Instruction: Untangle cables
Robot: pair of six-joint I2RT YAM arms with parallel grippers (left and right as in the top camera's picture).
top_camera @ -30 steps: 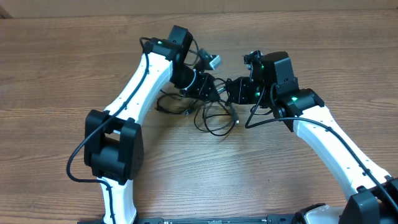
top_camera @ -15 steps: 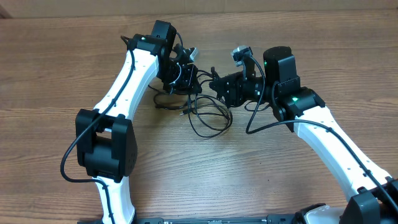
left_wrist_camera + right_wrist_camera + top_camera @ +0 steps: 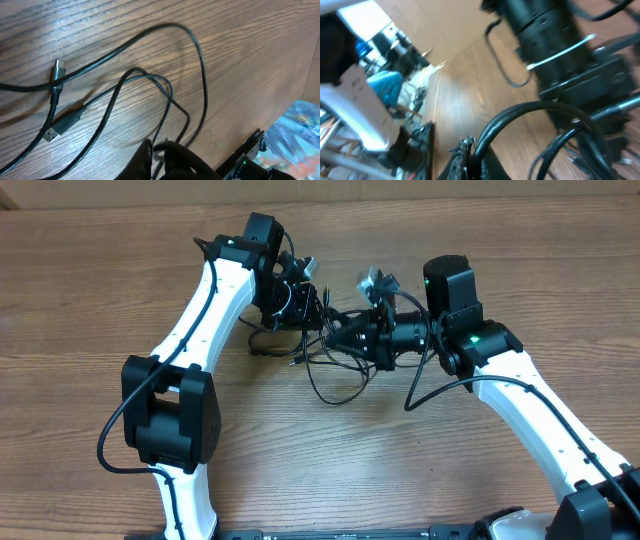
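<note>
At left wrist, cables (image 3: 204, 85), two plug ends (image 3: 62, 126), overhead just loops

And the left arm (image 3: 213, 300) has swung left from a second ago, elbow and all! The right gripper (image 3: 338, 336) keeps pushing left and is now just beside the left gripper (image 3: 308, 310), the gap between them closed. Its wrist has rolled, the camera (image 3: 373, 280) sliding left and lower. The loop of cables (image 3: 335, 388) has been dragged left, narrower and stretched toward the near edge.
</note>
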